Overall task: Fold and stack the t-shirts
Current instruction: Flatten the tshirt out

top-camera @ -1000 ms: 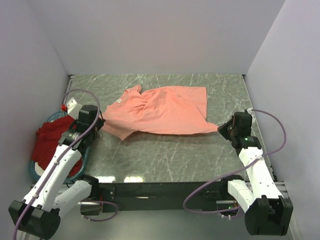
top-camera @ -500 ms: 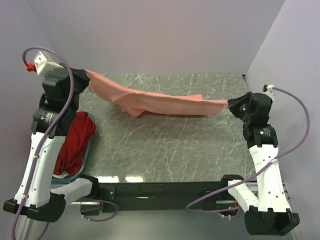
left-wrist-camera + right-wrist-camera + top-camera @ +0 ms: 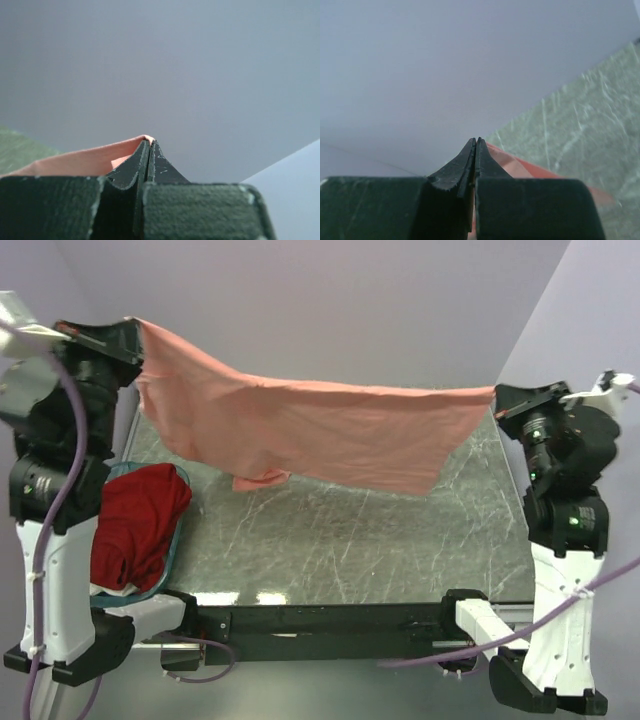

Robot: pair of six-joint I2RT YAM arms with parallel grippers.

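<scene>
Salmon-pink cloth is pinched in the left gripper (image 3: pixel 128 330), whose jaws are pressed together on one corner of the salmon-pink t-shirt (image 3: pixel 320 430) at about ten o'clock in the overhead view. The left wrist view shows a pink edge peeking from between the closed fingers. The right gripper (image 3: pixel 498 400), at about two o'clock, is clamped just as tightly on the opposite corner.

A second ago both grippers sat low by the table (image 3: pixel 350 540) with the shirt crumpled on it. Since then both arms have risen and spread apart, so the shirt now hangs in the air as a stretched sheet, with one fold dangling below. That probably readies it to be laid down flat for folding.

The dark red t-shirt (image 3: pixel 140 520) remains heaped in the teal basket (image 3: pixel 177 540) at eight o'clock, not yet handled.
</scene>
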